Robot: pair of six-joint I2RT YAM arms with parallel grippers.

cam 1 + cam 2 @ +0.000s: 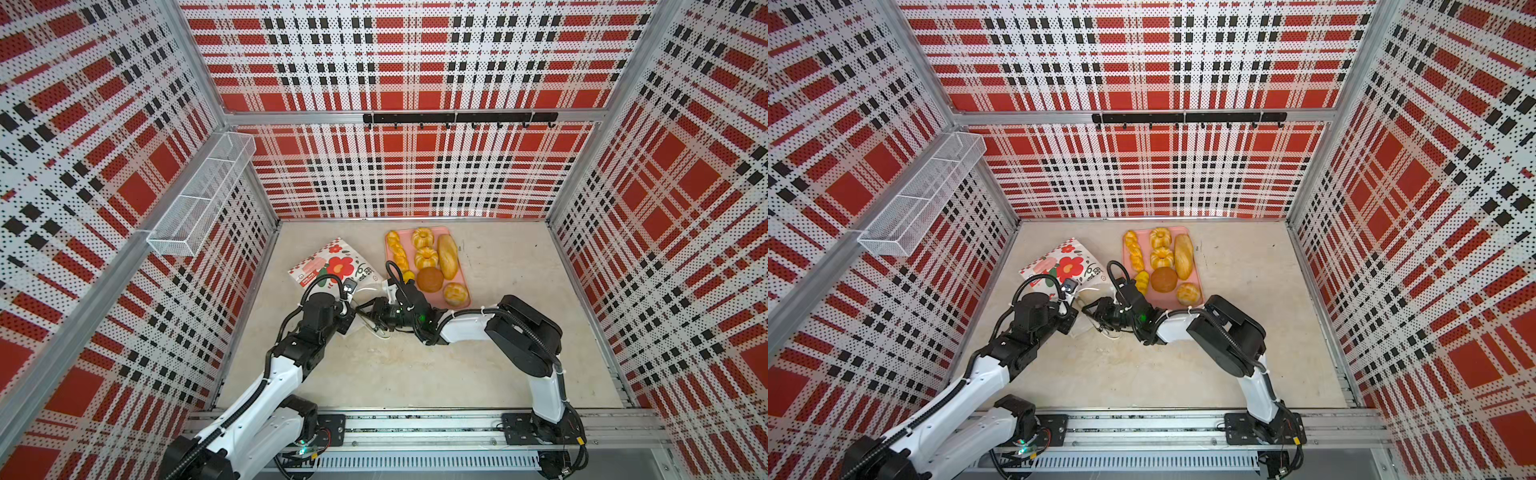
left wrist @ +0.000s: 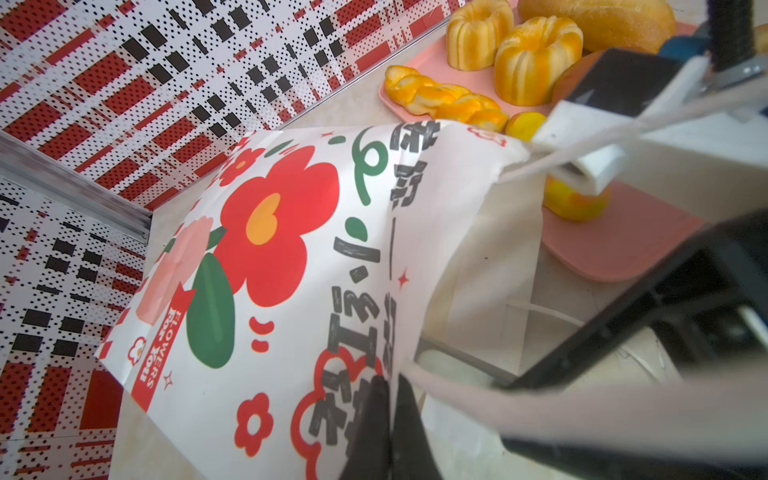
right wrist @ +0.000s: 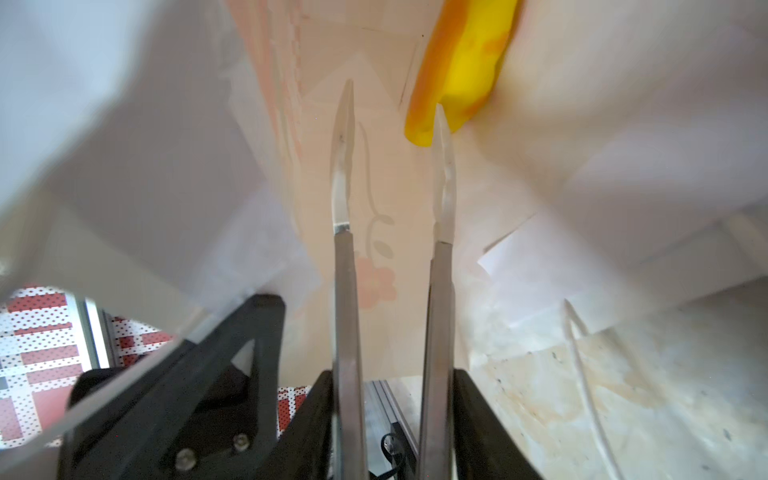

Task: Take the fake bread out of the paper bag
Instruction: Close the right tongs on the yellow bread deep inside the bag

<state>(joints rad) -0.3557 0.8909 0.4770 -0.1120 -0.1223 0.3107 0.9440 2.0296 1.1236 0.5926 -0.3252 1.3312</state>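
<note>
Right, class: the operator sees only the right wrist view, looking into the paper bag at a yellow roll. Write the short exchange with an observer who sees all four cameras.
Operator: Is the yellow roll ahead of my right gripper the last one inside?
Observer: Probably. Seven breads lie on the pink tray beside the paper bag.
Operator: What is holding the mouth open for me?
Observer: The left gripper, shut on the upper rim of the bag.
</note>
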